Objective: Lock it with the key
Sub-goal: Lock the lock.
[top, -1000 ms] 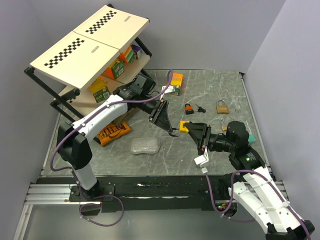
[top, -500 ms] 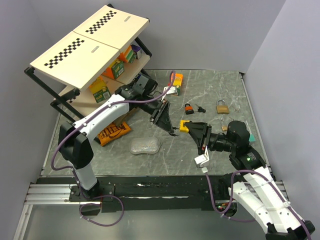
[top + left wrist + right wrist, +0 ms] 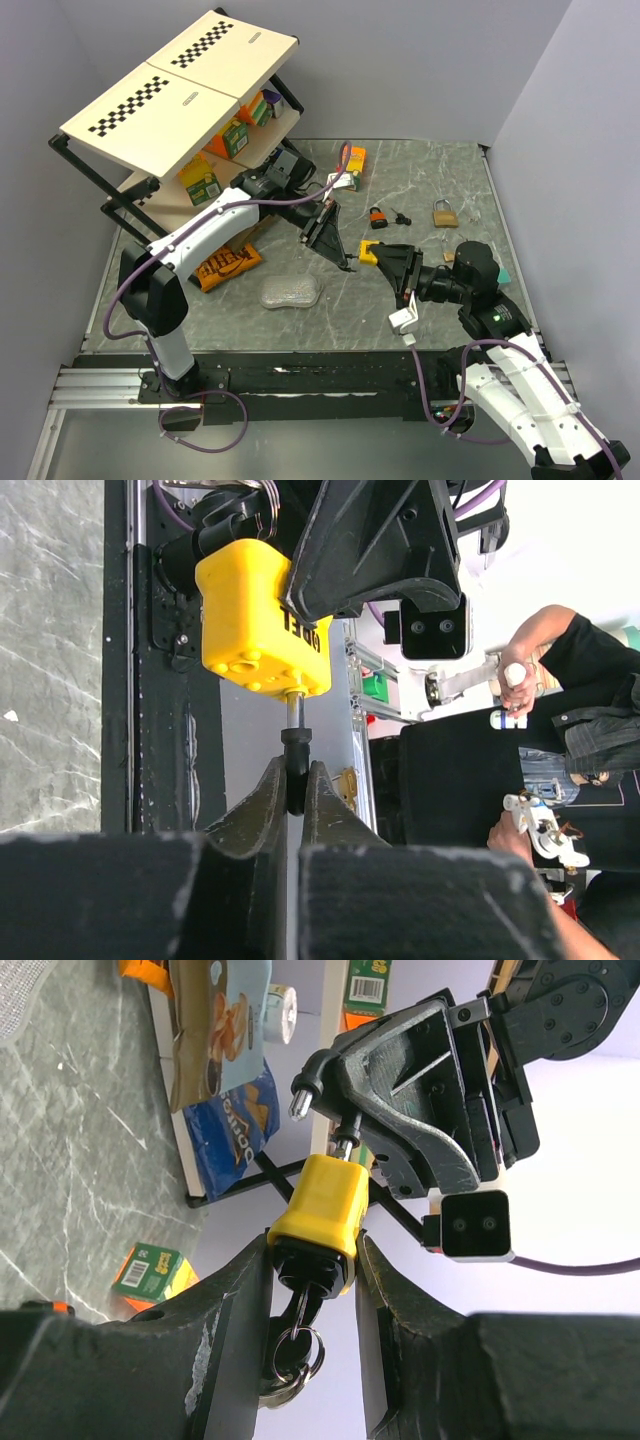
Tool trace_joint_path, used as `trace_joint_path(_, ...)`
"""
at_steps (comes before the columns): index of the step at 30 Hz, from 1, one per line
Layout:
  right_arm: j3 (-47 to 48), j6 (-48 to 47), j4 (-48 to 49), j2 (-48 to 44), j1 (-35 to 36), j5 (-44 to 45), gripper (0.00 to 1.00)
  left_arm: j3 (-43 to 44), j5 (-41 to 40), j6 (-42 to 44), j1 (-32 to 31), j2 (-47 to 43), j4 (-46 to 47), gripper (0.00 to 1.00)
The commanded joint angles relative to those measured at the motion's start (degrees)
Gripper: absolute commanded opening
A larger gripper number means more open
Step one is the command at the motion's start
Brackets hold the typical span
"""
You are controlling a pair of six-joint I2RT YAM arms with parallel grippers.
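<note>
Showing the yellow padlock (image 3: 369, 254) raised off the tabletop (image 3: 420, 170), clamped by its flanks in the right gripper (image 3: 312, 1260), jaws part-way apart, presumably leaving both ends free. Pinched in the fully closed left gripper (image 3: 294, 775): the black-sleeved stem (image 3: 295, 742) at one end, seemingly the shackle, likely for pressing home. At the opposite end: the key ring (image 3: 295, 1350). Beyond the padlock, well apart: brass padlock (image 3: 445, 214), small dark padlock (image 3: 378, 216), shelf rack (image 3: 180, 100); none apparently hindering.
</note>
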Motion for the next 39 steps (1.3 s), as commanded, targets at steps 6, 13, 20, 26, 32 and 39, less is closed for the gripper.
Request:
trace_joint_path(6, 3.82, 7.96, 3.17, 0.17, 0.51, 3.02, 0.88, 2.64, -0.40, -5.61, 4.10, -2.20, 12.75, 0.01)
trace_joint_path(13, 5.48, 24.19, -1.57, 3.85, -0.28, 9.79, 0.99, 3.87, -2.42, -3.25, 7.45, -2.38, 11.81, 0.01)
trace_joint_path(20, 15.74, 45.74, -12.21, 13.34, -5.29, 2.95, 0.99, 5.99, -12.08, 11.23, 7.63, -4.22, 6.09, 0.01)
trace_joint_path(26, 26.46, 57.89, -19.14, 19.50, -10.21, -10.75, 0.99, 3.35, -13.59, 25.90, 7.63, -7.56, 2.15, 0.01)
trace_joint_path(32, 34.22, 58.86, -27.07, 23.63, -11.44, -19.02, 0.98, -1.38, -18.75, 29.00, 5.62, -12.48, 7.83, 0.01)
trace_joint_path(39, 40.72, 54.31, -35.84, 30.31, -11.27, -21.93, 0.95, -13.44, -29.58, 30.69, 0.60, -23.29, 25.50, 0.01)
